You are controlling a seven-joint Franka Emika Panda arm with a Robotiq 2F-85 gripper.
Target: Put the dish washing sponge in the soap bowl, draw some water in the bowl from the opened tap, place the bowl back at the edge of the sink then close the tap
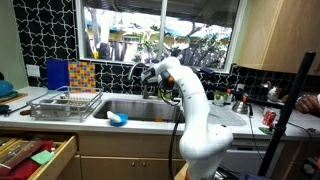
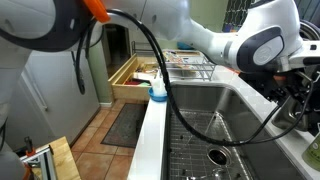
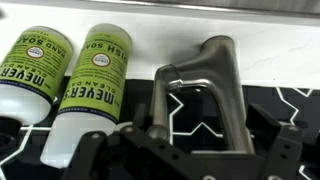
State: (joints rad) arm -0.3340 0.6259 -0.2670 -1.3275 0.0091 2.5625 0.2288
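Fingers of the gripper (image 3: 190,158) stand wide apart, empty, facing the tap (image 3: 205,85); two soap bottles (image 3: 70,75) beside it; soap bowl (image 1: 118,119) well apart, lower, on the sink (image 1: 140,104) rim.

I am noting two green-labelled soap bottles (image 3: 95,85) sitting side by side in the wrist view. In an exterior view a wire dish rack (image 1: 66,103) is standing above a drawer (image 1: 35,155) hanging open.

It's a glossy white arm (image 1: 192,110) with chunky rounded links and a dark grey joint cap (image 2: 262,45). Thick black cable (image 2: 158,60) loops off it, there's an orange patch (image 2: 95,8) up close, and the gripper (image 1: 150,76) end is all black.
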